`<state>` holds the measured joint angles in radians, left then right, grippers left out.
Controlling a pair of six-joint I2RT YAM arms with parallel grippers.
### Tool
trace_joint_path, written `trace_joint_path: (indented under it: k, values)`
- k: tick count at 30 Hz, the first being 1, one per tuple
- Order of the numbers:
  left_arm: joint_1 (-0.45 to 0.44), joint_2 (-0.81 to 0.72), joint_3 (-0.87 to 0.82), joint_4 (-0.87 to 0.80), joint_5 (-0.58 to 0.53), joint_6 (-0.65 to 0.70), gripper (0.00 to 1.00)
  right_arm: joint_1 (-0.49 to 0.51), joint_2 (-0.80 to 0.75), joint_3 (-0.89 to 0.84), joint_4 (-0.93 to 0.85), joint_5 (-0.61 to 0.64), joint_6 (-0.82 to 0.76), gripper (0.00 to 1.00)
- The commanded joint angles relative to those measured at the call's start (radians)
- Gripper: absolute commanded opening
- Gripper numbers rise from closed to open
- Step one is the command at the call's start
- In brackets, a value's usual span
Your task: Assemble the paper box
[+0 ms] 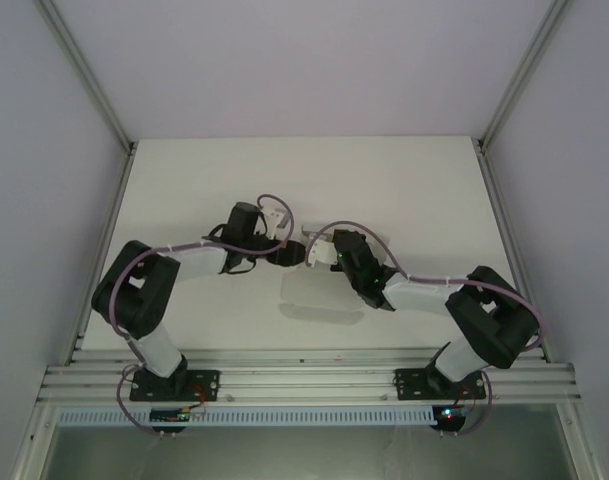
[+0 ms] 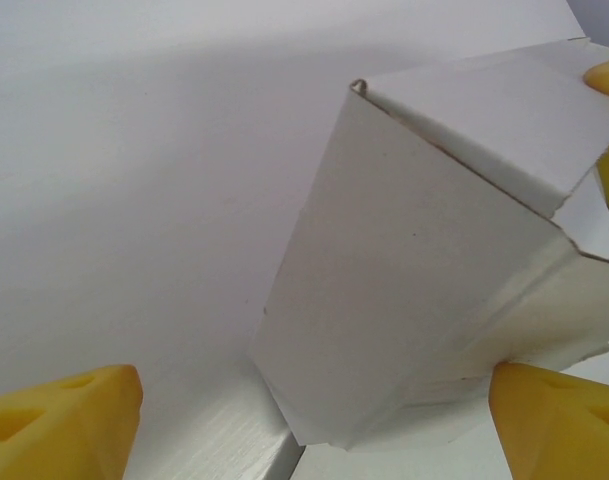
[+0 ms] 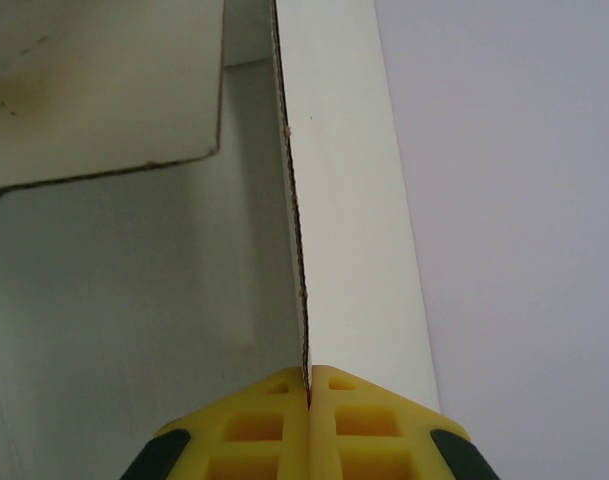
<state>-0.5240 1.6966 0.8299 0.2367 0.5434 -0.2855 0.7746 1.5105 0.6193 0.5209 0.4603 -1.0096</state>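
Two tools faced each other over the middle of the tabletop (image 1: pixel 414 190), with the paper box (image 2: pixel 404 270) between them. The right tool (image 3: pixel 309 385) was clenched on one thin card wall (image 3: pixel 349 200), whose raw edge ran straight ahead from between its pads. A loose flap (image 3: pixel 104 90) hung ahead and to that tool's left. This pinch probably served as the anchor that held the half-folded box steady (thin card would slide or buckle if pushed unsupported). The left tool (image 2: pixel 314 385) was released, its yellow fingers (image 2: pixel 64 420) spread wide. A broad panel (image 2: pixel 384 340) of the box stood just ahead of the gap between them, under a folded top flap (image 2: pixel 494 120). Whether its right-hand finger touched the box's lower edge could not be told. The spread stance suggested readiness to press or tuck a flap. The box appeared only partly assembled.
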Motion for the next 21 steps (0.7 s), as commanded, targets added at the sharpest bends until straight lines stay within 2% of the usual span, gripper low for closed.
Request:
trace_joint_path:
  k: [1, 3, 8, 14, 21]
  values:
    - [-0.014, -0.023, -0.016, 0.102, 0.052, 0.021, 0.89, 0.006, -0.007, -0.006, 0.006, -0.012, 0.037, 0.00]
    - [-0.013, -0.027, -0.022, 0.108, 0.028, 0.025, 0.84, 0.005, -0.008, -0.004, 0.004, -0.014, 0.036, 0.00]
    - [-0.024, -0.001, 0.007, 0.078, 0.021, 0.050, 0.81, 0.005, -0.005, 0.000, 0.001, -0.024, 0.047, 0.00]
    - [-0.040, 0.035, 0.019, 0.092, -0.042, 0.032, 0.77, 0.007, 0.000, -0.003, 0.009, -0.021, 0.053, 0.00]
    - [-0.071, 0.030, 0.010, 0.084, -0.182, 0.049, 0.63, 0.008, 0.001, -0.012, 0.008, -0.024, 0.059, 0.00]
